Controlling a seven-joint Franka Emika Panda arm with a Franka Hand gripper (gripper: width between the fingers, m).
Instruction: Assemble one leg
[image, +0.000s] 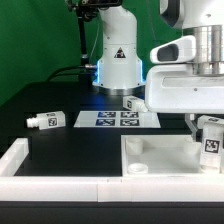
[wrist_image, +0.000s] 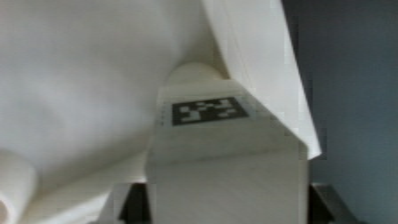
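My gripper (image: 206, 124) is at the exterior view's right, shut on a white leg (image: 211, 142) that hangs upright below the fingers, its tag facing the camera. The leg is over the right part of the large white square panel (image: 150, 158) at the front; I cannot tell whether it touches it. In the wrist view the leg (wrist_image: 222, 150) fills the middle with its tag showing, held in my gripper (wrist_image: 222, 205) between dark fingers (wrist_image: 132, 202), and the white panel (wrist_image: 89, 90) lies behind it. Two more legs lie on the table, one at the left (image: 45, 120) and one near the robot base (image: 133, 102).
The marker board (image: 118, 119) lies flat in the middle of the black table. The robot's white base (image: 117, 60) stands behind it. A raised white border (image: 25, 160) runs along the front left edge.
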